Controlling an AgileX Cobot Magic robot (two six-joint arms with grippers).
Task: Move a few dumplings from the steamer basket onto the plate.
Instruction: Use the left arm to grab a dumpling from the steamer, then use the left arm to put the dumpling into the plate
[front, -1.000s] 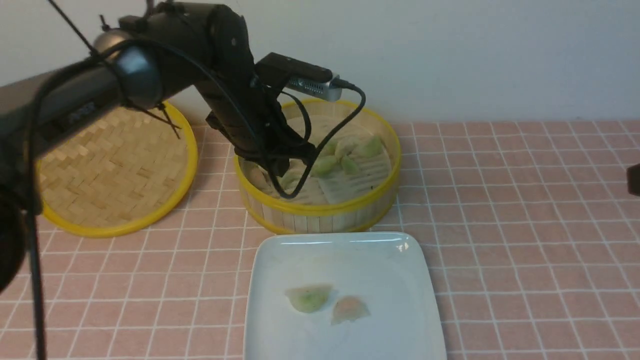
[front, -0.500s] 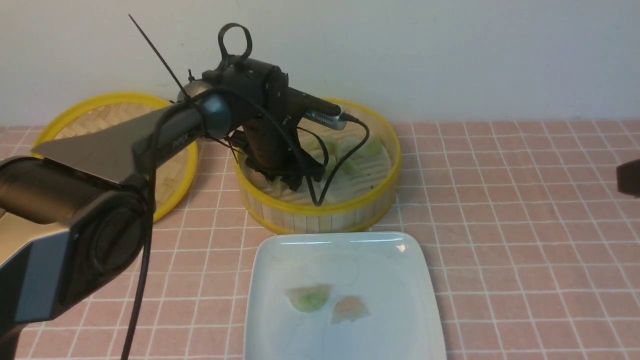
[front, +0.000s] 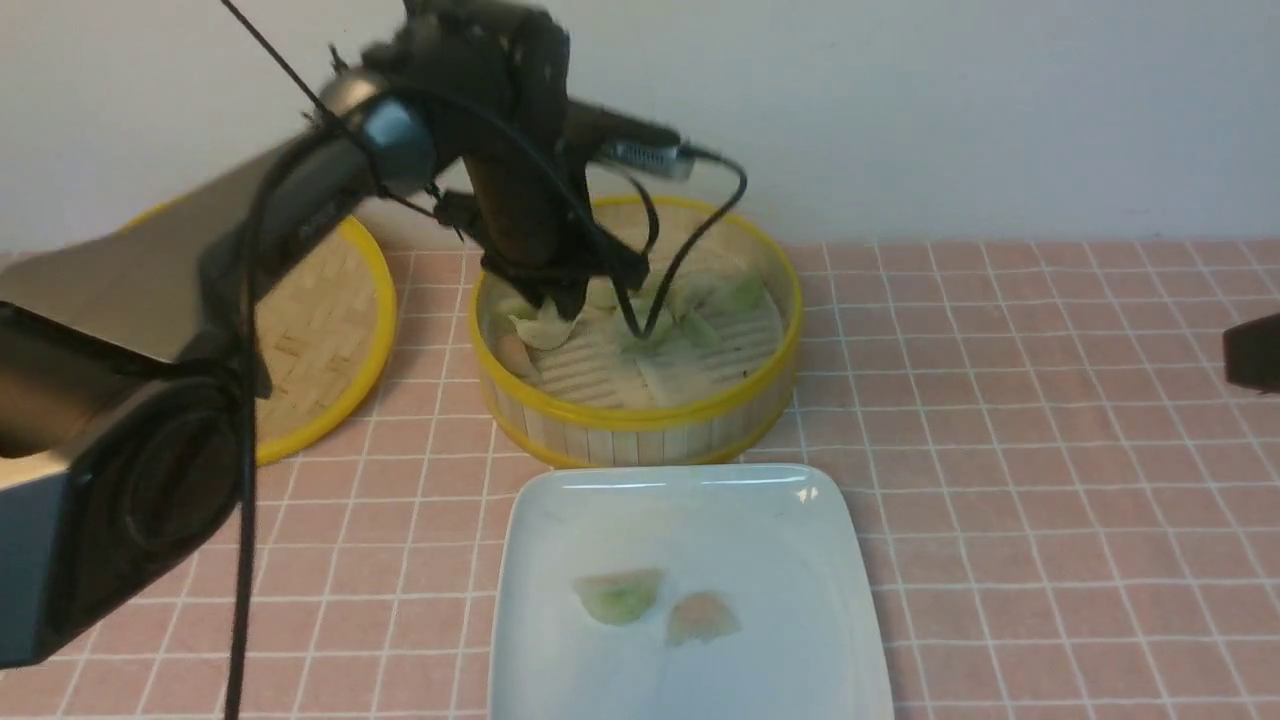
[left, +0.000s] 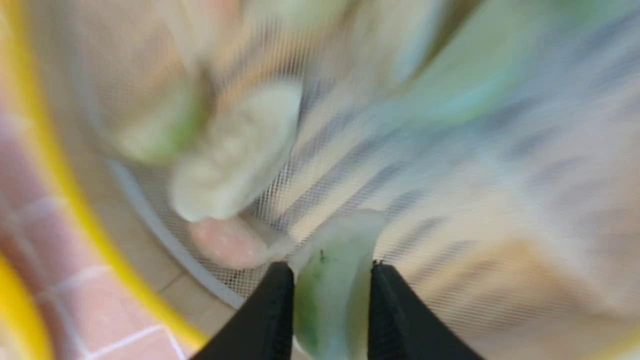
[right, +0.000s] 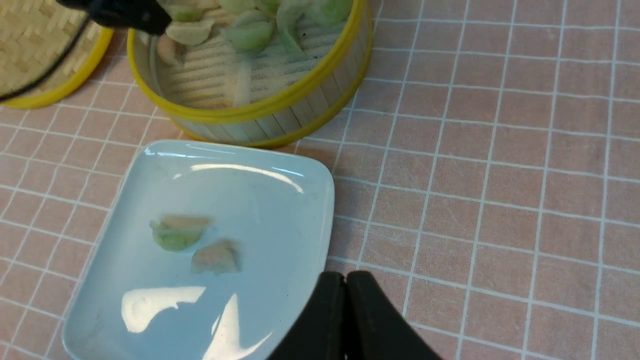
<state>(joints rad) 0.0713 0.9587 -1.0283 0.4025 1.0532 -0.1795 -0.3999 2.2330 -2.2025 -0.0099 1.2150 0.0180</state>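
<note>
Left gripper (left: 327, 267) pinches a green dumpling (left: 330, 305) inside the basket (front: 640, 425); lift gently, straight up and out. Right gripper (right: 346, 280) is closed.

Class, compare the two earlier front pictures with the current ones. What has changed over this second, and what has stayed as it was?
The left gripper dipped into the steamer basket, closed on a pale green dumpling and has risen slightly with it. Unchanged: the green-filled dumpling and pinkish dumpling on the plate, the lid, and the right gripper, which stays shut.
</note>
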